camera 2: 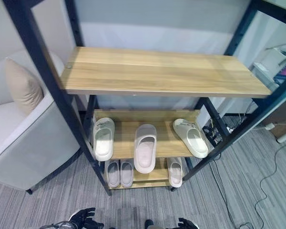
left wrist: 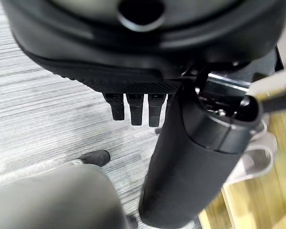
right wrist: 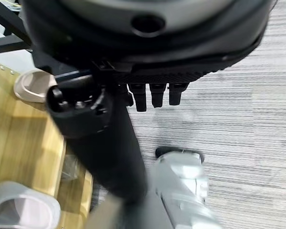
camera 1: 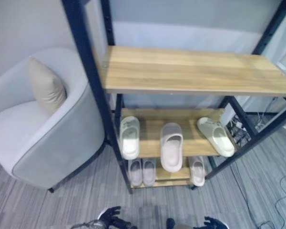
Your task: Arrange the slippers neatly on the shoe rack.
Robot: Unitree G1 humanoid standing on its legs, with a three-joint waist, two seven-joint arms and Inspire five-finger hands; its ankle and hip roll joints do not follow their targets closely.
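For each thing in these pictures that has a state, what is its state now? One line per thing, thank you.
left hand: open, holds nothing, high above the floor
right hand: open, holds nothing
top shelf: bare
middle shelf: carries three slippers
right slipper on the middle shelf: lies askew
middle slipper: juts over the front edge
bottom shelf: carries three slippers

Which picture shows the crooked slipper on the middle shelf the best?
The left eye view: the angled slipper lies whole at the right end of the middle shelf, turned unlike its neighbours. The right eye view shows it whole too. Which slippers the wrist views catch, I cannot tell.
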